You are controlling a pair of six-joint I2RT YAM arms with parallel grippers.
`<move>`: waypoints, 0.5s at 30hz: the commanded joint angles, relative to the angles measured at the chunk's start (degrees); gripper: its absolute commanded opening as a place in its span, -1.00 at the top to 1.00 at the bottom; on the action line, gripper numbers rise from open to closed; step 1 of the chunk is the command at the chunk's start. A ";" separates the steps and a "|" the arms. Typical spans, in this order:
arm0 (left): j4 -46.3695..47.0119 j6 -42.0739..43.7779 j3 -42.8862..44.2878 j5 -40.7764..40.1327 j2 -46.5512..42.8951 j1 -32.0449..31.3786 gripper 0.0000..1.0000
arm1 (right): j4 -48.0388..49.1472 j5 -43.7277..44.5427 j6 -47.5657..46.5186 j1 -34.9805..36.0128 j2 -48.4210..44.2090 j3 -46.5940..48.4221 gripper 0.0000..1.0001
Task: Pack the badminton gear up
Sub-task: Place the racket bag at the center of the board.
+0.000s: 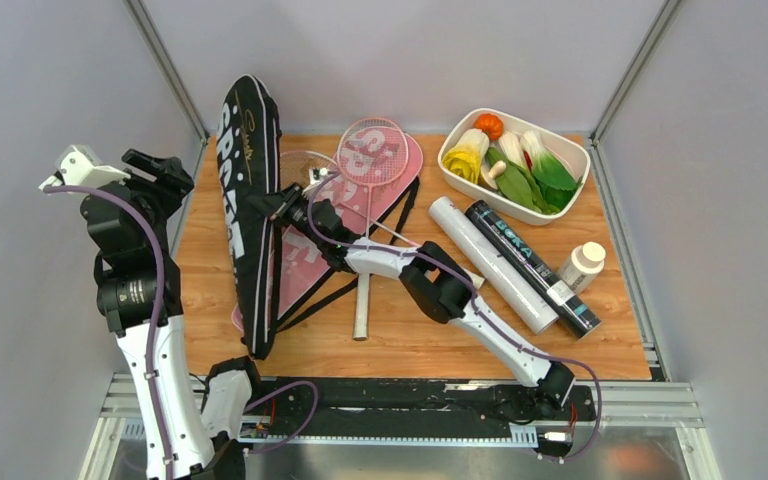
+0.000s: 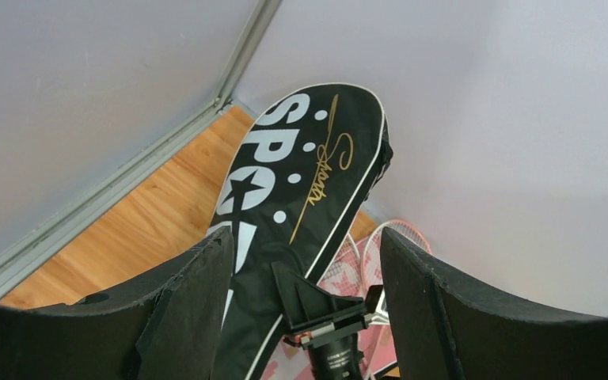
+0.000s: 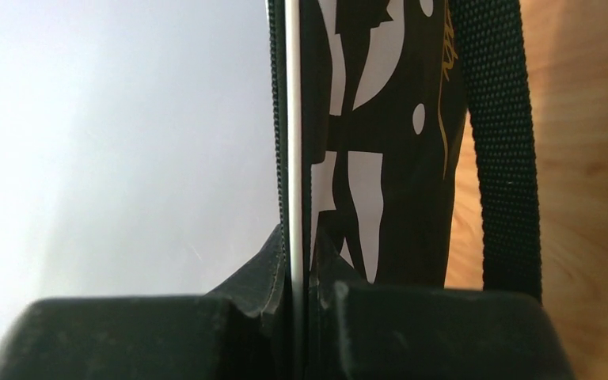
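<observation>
My right gripper (image 1: 278,207) is shut on the edge of the black "SPORT" cover (image 1: 245,200) and holds that edge up off the table. In the right wrist view the jaws (image 3: 301,269) pinch the cover's white piping (image 3: 294,119). The pink cover (image 1: 305,265) lies flat beside it, with a pink racket (image 1: 372,150) on top. My left gripper (image 1: 160,170) is open and empty, raised at the left, its fingers (image 2: 206,285) framing the black cover (image 2: 301,174) and two racket heads (image 2: 400,245). A white tube (image 1: 490,262) and a black tube (image 1: 530,265) lie at the right. No shuttlecock shows.
A white bowl (image 1: 444,160) of toy vegetables stands at the back right. A small white bottle (image 1: 582,265) stands by the tubes. The black cover's strap (image 3: 507,158) hangs over the wooden table. Grey walls close in the left, back and right sides.
</observation>
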 commanded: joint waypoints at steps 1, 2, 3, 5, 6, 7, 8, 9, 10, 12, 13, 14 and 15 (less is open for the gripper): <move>-0.61 0.62 6.10 -2.42 -0.01 0.06 -0.49 | 9.13 6.96 6.91 0.21 7.64 21.26 1.00; -0.85 0.52 7.67 -2.41 0.28 0.06 -0.48 | 8.80 7.36 7.80 0.27 8.85 23.01 1.00; -0.92 0.53 8.25 -2.11 0.49 0.06 -0.48 | 9.63 8.20 8.66 0.24 9.02 22.78 1.00; -1.09 0.88 9.44 -2.33 1.11 0.06 -0.48 | 9.83 9.47 8.46 0.42 7.96 20.33 1.00; -1.23 0.99 9.89 -2.62 1.50 0.04 -0.48 | 9.32 9.74 8.27 0.54 7.33 19.53 1.00; -1.28 0.92 10.02 -3.00 1.63 0.05 -0.48 | 9.21 9.79 7.51 0.66 7.27 19.20 1.00; -1.23 0.74 9.81 -3.09 1.87 0.06 -0.48 | 8.70 9.83 7.27 0.86 7.56 19.41 0.99; -0.89 0.67 9.54 -2.92 1.99 0.06 -0.48 | 8.10 10.07 7.34 1.12 8.18 20.39 0.92; -0.55 0.52 8.46 -2.74 2.07 0.06 -0.47 | 7.54 10.11 7.39 1.35 9.03 21.18 0.82; 0.79 0.02 5.62 -2.43 1.84 0.06 -0.46 | 4.85 9.51 8.11 1.77 9.86 21.42 0.39; 1.99 -0.22 4.37 -2.54 1.71 0.06 -0.44 | 3.07 8.45 7.33 1.85 9.64 20.83 0.17; 2.60 -0.60 1.76 -2.87 1.67 0.06 -0.43 | -0.02 7.35 6.17 1.86 8.77 19.74 -0.02; 3.63 -0.80 0.38 -3.11 1.71 0.06 -0.41 | -3.20 6.72 5.01 1.86 7.21 17.99 -0.19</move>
